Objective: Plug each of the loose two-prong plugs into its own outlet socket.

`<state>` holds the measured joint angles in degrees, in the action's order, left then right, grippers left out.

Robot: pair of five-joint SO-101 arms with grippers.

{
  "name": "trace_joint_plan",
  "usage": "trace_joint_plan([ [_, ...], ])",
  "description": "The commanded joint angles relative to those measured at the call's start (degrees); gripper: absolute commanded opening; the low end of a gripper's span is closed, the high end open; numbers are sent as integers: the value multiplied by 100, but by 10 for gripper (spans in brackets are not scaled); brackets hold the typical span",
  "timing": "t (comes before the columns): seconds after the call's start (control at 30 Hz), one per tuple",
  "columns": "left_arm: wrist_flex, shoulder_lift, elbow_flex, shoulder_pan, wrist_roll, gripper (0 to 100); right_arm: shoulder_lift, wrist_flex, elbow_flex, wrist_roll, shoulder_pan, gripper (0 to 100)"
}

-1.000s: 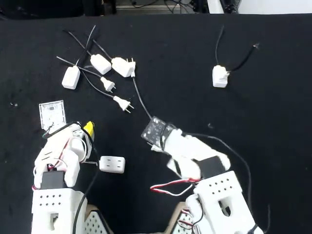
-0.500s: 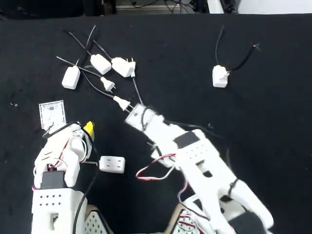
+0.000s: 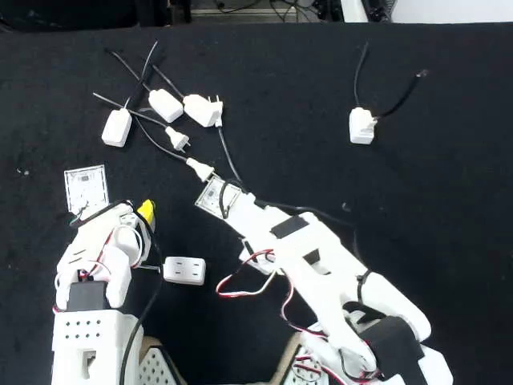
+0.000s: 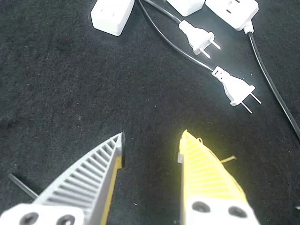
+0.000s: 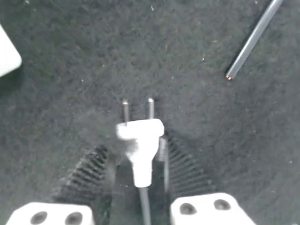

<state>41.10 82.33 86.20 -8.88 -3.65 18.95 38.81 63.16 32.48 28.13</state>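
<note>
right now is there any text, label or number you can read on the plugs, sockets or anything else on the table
No text can be read.
The square white plate carries faint grey marks, too small to read.
The two-prong plugs and the outlet block show plain white surfaces with no legible print.

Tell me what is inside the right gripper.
A white plug lies between the right gripper's open fingers, prongs pointing away from the wrist. Its cord runs back under the gripper, where the rest is hidden. The plug covers the black table beneath.
</note>
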Motion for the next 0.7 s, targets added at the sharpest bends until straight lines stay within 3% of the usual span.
trace_joint_plan([
  [0.0,-53,62,-295,-66,0,202,127,-79,-277,-9,79,8],
  [0.2,-53,62,-303,-66,0,202,1191,440,-312,-44,114,10],
  [0.37,-53,70,-338,-22,0,202,2211,536,-303,-536,677,10],
  [0.67,870,70,-1059,-31,-9,202,1420,-949,-470,-1468,1574,10],
])
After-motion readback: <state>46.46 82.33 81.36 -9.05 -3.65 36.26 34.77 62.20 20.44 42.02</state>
